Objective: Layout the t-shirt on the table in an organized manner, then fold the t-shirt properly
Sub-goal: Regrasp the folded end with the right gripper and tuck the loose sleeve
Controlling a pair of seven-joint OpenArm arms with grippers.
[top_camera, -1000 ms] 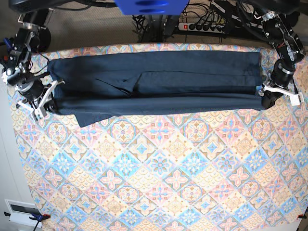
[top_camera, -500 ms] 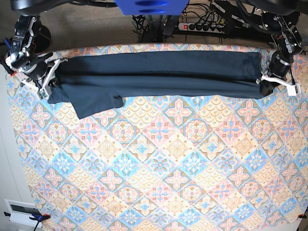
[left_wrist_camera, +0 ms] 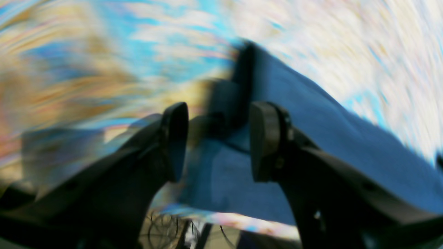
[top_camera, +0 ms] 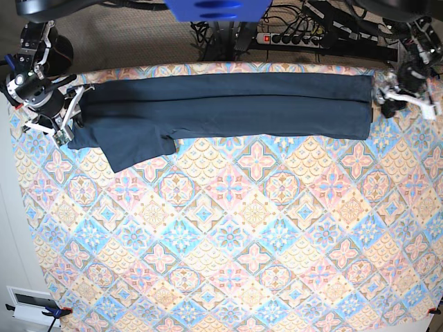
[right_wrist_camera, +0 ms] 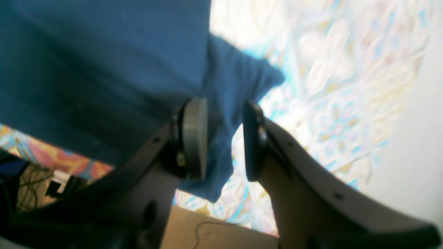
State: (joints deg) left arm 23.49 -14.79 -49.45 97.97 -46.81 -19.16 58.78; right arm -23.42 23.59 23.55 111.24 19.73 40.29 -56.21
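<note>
Base view showed us the dark navy-blue cotton t-shirt (top_camera: 228,107) folded into a long band at the 12 o'clock edge of the floral diamond-tiled table (top_camera: 228,242). Left gripper (left_wrist_camera: 218,141) and right gripper (right_wrist_camera: 225,138) both stood parted, gripping nothing.

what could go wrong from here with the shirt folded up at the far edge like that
1. One sleeve flap sticks out of the long fold of the t-shirt, so the next fold may come out uneven.
2. The shirt lies close to the table's far edge and could slide off if dragged.
3. The right gripper stands open above the cloth, and the left gripper is open right over the shirt's end; coming down badly could snag and disturb the fold.
</note>
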